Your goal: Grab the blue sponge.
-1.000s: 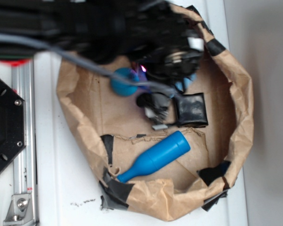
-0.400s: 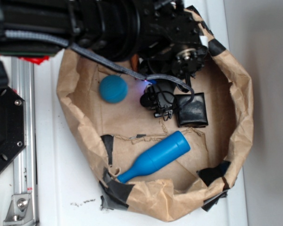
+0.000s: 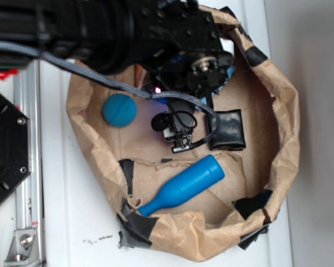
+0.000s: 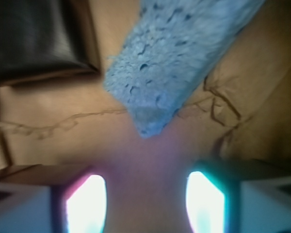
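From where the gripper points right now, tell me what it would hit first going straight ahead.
Most likely the blue sponge: in the wrist view its near corner sits just ahead of the open gripper, roughly centred. Depth is unclear.

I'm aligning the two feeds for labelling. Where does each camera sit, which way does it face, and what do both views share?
Exterior: mounted overhead, looking straight down into the brown paper bin; the robot's black arm crosses the top, above the teal ball, blue pin and black pouch.
Wrist: on the arm, facing the bin floor; the open end effector frames the blue sponge.
Shared: the black pouch and the bin's paper floor; the exterior view hardly shows the sponge.
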`<state>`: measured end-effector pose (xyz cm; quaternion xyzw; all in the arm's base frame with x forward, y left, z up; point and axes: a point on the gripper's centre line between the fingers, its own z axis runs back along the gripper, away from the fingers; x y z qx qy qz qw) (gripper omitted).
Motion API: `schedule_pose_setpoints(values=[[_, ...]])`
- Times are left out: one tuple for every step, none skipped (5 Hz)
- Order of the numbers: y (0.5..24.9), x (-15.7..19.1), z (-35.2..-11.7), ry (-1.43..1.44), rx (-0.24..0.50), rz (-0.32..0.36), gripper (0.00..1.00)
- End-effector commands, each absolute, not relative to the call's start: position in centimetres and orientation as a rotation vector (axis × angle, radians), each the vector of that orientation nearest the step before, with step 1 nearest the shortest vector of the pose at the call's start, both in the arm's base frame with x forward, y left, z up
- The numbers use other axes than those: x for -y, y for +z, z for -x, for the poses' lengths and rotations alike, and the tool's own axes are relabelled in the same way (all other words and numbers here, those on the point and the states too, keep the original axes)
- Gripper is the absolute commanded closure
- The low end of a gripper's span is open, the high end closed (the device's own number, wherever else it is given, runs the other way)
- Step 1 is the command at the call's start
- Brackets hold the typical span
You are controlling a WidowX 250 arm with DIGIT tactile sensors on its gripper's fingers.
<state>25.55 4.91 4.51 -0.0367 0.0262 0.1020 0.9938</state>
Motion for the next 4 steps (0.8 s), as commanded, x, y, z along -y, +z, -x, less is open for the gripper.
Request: schedule_pose_setpoints(values=[[7.2, -5.6, -26.8, 0.314, 0.115, 0.096, 0.00], [6.1, -5.9, -27.6, 0.396, 0.165, 0.047, 0.00], [4.5, -6.6, -28.7, 0.454, 0.198, 0.094, 0.00], [3.6, -6.8, -29.8, 0.494, 0.190, 0.120, 0.00]])
